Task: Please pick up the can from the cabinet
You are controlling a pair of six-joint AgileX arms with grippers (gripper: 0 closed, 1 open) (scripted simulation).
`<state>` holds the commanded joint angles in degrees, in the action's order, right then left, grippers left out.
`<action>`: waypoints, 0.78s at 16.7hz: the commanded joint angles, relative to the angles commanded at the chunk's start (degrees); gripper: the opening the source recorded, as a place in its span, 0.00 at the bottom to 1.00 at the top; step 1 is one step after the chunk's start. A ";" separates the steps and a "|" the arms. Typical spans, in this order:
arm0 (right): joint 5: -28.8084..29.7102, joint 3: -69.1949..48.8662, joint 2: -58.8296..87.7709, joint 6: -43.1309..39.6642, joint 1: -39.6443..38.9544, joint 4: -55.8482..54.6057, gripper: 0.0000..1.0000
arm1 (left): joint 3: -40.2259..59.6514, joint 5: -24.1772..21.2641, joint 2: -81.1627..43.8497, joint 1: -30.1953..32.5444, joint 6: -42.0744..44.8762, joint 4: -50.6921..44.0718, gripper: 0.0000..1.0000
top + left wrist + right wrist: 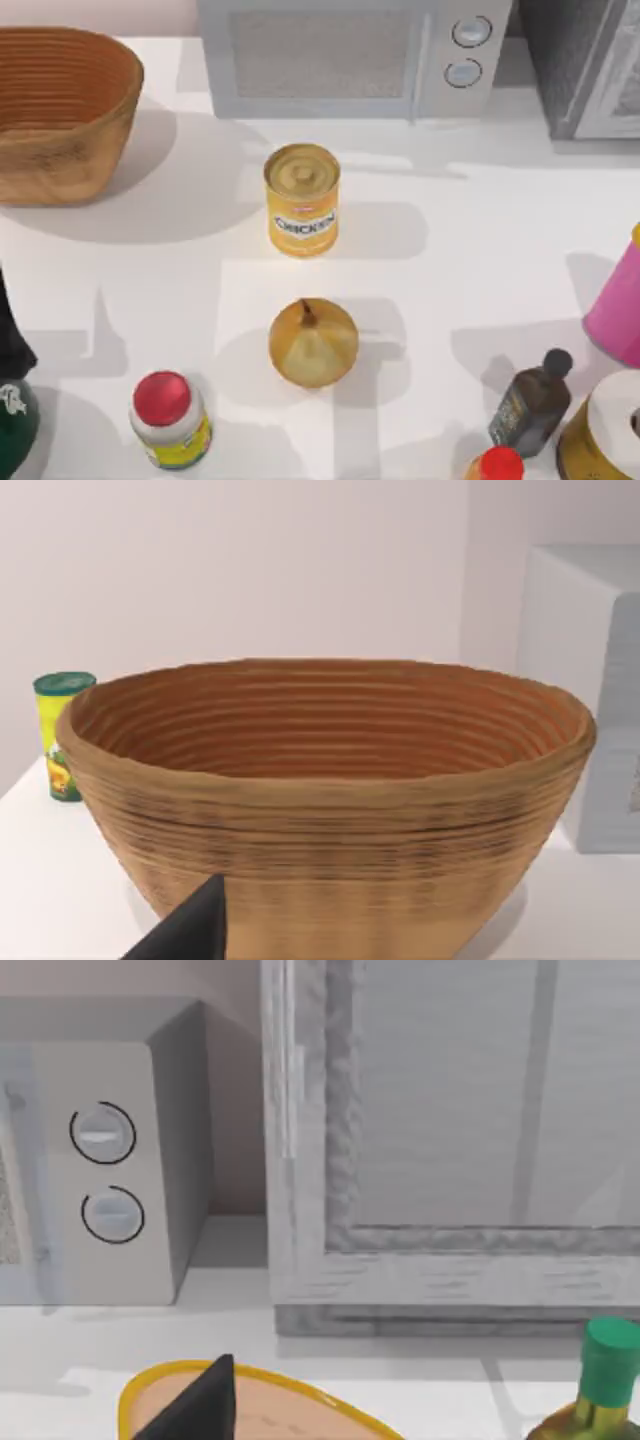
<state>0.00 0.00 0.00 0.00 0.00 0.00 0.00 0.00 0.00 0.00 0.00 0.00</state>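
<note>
The can (pixel 302 200), yellow-orange with a ribbed gold lid and a white "CHICKEN" band, stands upright on the cabinet (pixel 470 250) near the middle of the top view, in front of the microwave. Nothing touches it. A dark part of my left gripper (pixel 190 932) shows low in the left wrist view, close to the woven basket (pixel 330 800). In the right wrist view a dark part of my right gripper (pixel 195 1405) shows over a yellow-rimmed round thing (pixel 270 1410), facing the back right corner.
An onion (pixel 313 343) lies just in front of the can. A red-capped white jar (pixel 170 420) stands front left and the basket (pixel 60 110) back left. The grey microwave (pixel 350 55) is at the back. A dark bottle (pixel 530 405) and a pink container (pixel 615 310) crowd the right.
</note>
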 joint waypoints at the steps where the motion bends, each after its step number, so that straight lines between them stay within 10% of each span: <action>1: 0.00 0.00 0.00 0.00 0.00 0.00 1.00 | 0.00 0.00 0.00 0.00 0.00 0.00 1.00; 13: 4.39 -35.45 27.72 0.37 -3.74 8.31 1.00 | 0.00 0.00 0.00 0.00 0.00 0.00 1.00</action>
<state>4.39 -35.45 27.72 0.37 -3.74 8.31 0.00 0.00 0.00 0.00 0.00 0.00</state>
